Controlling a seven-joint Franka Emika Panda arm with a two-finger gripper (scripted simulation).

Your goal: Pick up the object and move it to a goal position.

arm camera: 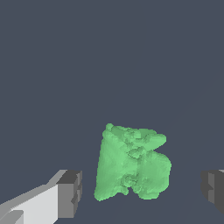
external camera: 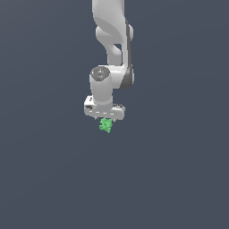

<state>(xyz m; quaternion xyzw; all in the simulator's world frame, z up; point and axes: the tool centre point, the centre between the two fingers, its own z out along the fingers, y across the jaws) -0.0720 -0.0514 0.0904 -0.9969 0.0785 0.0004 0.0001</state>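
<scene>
We see a plain dark grey backdrop [external camera: 44,179]. The lump [arm camera: 131,164] sits between our tool's [arm camera: 142,190] wide-open fingers [arm camera: 70,193], untouched.

object [external camera: 106,125] just under gripper [external camera: 105,120] | between its spread fingers [arm camera: 70,193]

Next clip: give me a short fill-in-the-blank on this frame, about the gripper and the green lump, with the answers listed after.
1. The jagged lump is coloured ____.
2. In the wrist view, the lump sits ____ the two dark fingertips, with a visible gap on either side.
3. So the gripper is ____, not closed on the lump.
4. In the exterior view, the lump shows just ____ the gripper.

Answers: green; between; open; below
</scene>
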